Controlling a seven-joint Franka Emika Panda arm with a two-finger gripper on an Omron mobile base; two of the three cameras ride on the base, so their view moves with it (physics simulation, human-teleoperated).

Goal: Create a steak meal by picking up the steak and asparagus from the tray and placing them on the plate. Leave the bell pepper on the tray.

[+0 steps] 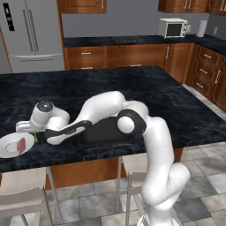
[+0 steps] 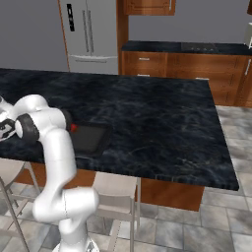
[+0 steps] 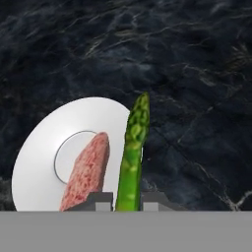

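Gripper [image 3: 126,201] clamped on asparagus [image 3: 134,150], steak [image 3: 87,172] on plate [image 3: 44,147]. Next: shift over plate, release.

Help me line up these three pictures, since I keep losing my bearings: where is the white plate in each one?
Left base view: the plate sits at the far left edge on the counter, steak on it.
Right base view: not seen in it.
Hand view: plate at lower left, steak across it, asparagus in the gripper beside it.
Shared landmark: the dark marbled counter.

Fridge [image 1: 33,33]; microwave [image 1: 172,28]; stools [image 1: 22,192]
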